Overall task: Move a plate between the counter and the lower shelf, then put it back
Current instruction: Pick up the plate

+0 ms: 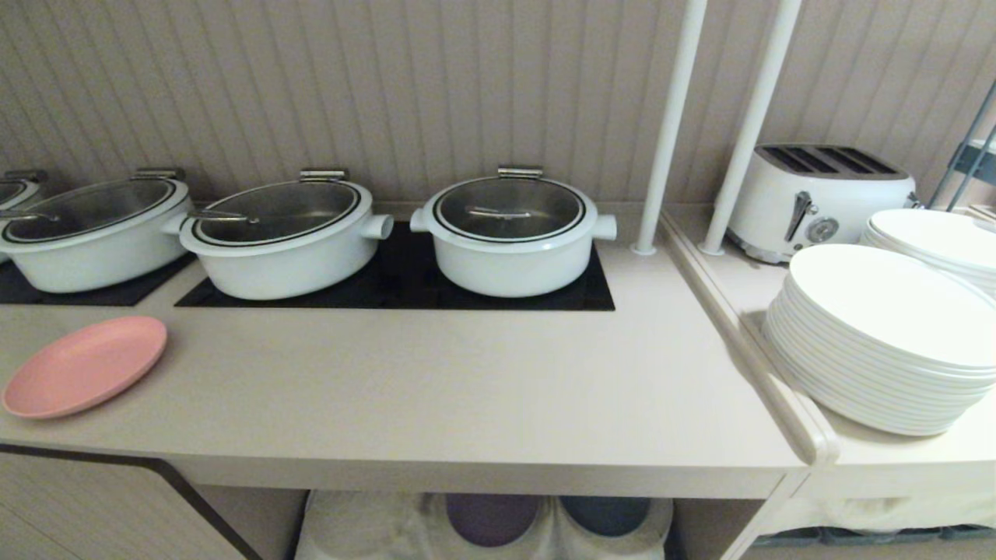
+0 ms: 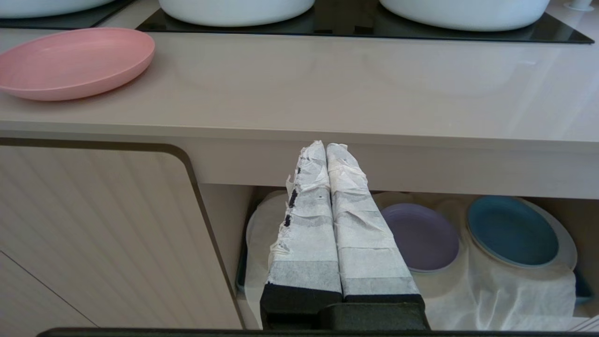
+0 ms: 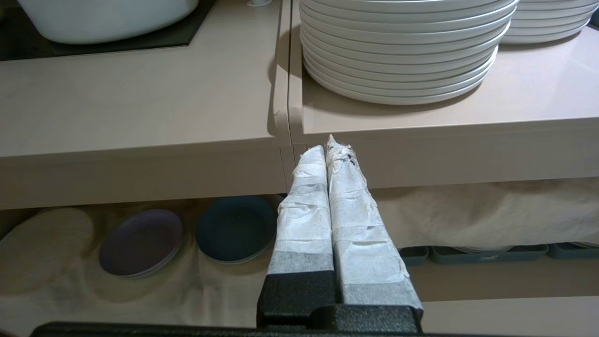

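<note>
- From the head camera I see a long beige bench with black hob panels set into it near the ribbed back wall.
- The pink plate lies flat on the bench at its far left, near the front edge and just in front of the hob panels. Nothing touches it.
- Three white lidded pots stand in a row on the hobs; a fourth shows only at the left edge.
- To the right, on a side ledge with a raised rim, sit two stacks of large white plates and a white toaster.
- Under the bench, the lower shelf is draped in wrinkled white cloth. A purple plate and a blue plate rest on it side by side.
- My left gripper hangs in front of the bench's front edge, above the shelf opening. Its wrapped fingers are pressed together, holding nothing.
- My right gripper hangs before the seam between bench and ledge, its fingers also together and empty.
- Neither arm appears in the head view.
</note>
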You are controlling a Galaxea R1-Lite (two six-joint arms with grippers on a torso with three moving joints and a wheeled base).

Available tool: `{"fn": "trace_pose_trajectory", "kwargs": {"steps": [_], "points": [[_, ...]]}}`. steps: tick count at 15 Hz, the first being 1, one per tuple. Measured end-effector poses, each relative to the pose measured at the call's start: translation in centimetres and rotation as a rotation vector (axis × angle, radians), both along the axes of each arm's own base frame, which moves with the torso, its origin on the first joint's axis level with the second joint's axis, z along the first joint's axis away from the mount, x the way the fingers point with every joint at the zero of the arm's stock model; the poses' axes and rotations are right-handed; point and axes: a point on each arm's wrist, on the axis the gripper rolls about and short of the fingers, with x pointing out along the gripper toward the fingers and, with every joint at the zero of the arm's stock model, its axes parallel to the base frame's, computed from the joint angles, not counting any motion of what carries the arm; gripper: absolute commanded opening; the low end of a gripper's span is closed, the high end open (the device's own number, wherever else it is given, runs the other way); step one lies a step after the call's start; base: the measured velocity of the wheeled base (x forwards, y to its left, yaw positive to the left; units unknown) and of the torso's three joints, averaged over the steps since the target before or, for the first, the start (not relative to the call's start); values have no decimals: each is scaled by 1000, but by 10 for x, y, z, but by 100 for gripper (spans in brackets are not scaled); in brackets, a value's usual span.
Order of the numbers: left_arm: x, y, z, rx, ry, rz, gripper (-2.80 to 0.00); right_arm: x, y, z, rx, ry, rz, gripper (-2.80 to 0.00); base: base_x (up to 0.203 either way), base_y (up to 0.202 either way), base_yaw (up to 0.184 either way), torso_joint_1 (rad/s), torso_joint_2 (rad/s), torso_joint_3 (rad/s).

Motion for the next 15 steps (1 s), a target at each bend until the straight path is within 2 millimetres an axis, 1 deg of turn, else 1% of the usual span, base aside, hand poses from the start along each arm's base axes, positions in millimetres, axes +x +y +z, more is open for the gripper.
{"fn": "trace_pose_trajectory", "kwargs": {"steps": [15], "points": [[0, 0, 0, 0, 0, 2, -280, 0, 0, 0, 1, 0, 0, -280, 0, 0, 0, 0, 0, 0]]}}
